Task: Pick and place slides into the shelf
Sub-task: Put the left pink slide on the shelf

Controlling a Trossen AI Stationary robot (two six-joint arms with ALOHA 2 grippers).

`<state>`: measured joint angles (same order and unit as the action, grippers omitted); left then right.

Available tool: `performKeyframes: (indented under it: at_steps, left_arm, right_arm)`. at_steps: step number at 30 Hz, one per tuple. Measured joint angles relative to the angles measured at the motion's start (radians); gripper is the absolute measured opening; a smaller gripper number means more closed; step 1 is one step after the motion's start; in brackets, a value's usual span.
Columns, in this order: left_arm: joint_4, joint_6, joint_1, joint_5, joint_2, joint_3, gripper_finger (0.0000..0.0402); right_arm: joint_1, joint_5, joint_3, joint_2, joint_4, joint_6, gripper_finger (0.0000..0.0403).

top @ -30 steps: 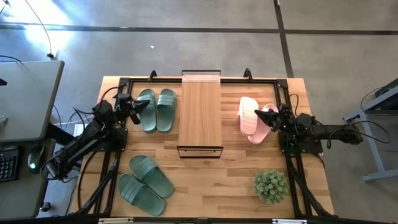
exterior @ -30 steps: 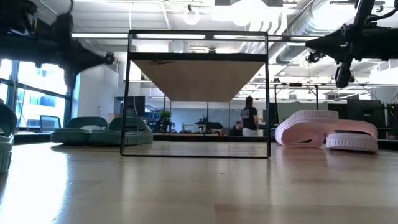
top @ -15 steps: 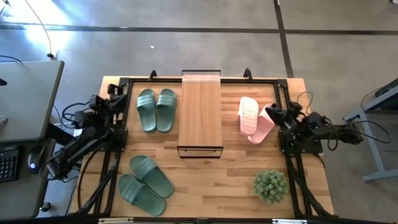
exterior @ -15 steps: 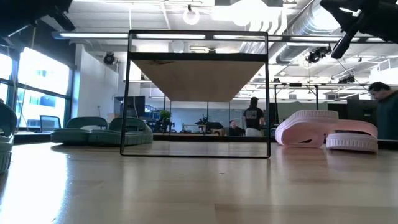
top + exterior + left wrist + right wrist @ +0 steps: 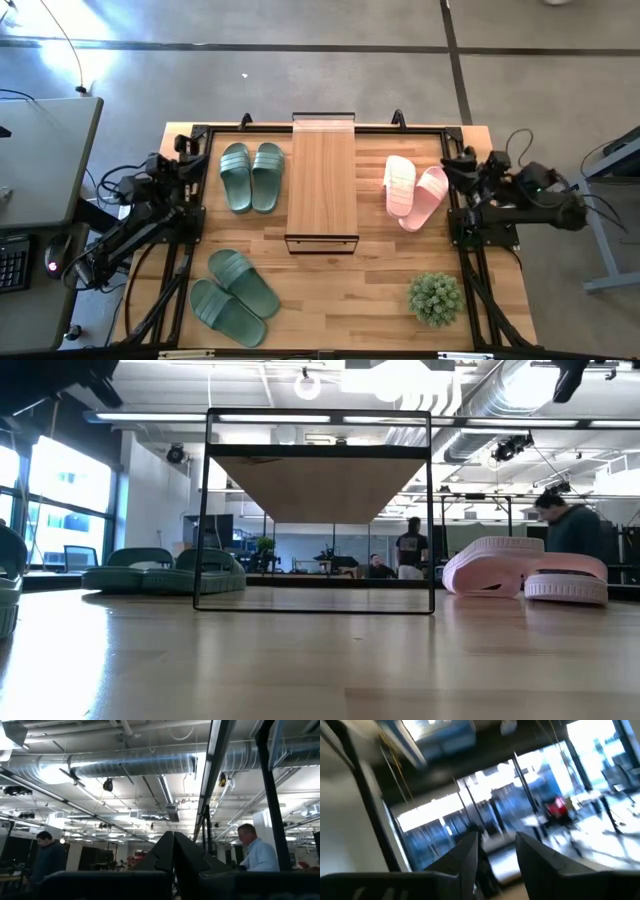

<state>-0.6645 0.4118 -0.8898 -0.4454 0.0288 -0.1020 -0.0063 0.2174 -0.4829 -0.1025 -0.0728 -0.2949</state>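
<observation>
At the left of the frame my left gripper (image 5: 183,160) was pulled back to the table edge, its fingers (image 5: 172,851) pressed together with nothing between them. Beside it, in the upper left, one green pair (image 5: 252,176) lay flat, and a second green pair (image 5: 233,297) lay in the lower left.

In the middle stood the shelf (image 5: 322,183), and I saw no slide on its wooden top. In the low view its thin black frame (image 5: 209,510) looked light. I judged that a slide pushed against it could move the shelf or tip it.

To the right of the shelf lay the pink pair (image 5: 414,192), one slide leaning on the other. A grasp on the upper one could drag its partner too, and the soft rubber could slip out.

At the right edge my right gripper (image 5: 465,165) was lifted away from the table, fingers (image 5: 468,855) parted, holding nothing. The plant (image 5: 435,296) in the lower right could be knocked by a low swing.
</observation>
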Motion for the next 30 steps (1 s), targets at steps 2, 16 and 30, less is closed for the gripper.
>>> performKeyframes:
  at_steps: [2, 16, 30]
  left_arm:
    - [0.015, 0.0, 0.0, -0.005, 0.0, 0.0, 0.0001]
    - [0.174, -0.116, 0.0, -0.081, 0.093, -0.114, 0.0001]
    - [0.51, -0.472, 0.055, -0.343, 0.662, -0.626, 0.0001]
  right_arm:
    - [0.0, 0.019, -0.114, -0.075, -0.179, 0.015, 0.0128]
    - [0.0, -0.015, -0.682, -0.689, -0.929, 0.043, 0.0129]
    - [0.102, -0.098, -0.764, -1.001, -1.255, -0.139, 0.0129]
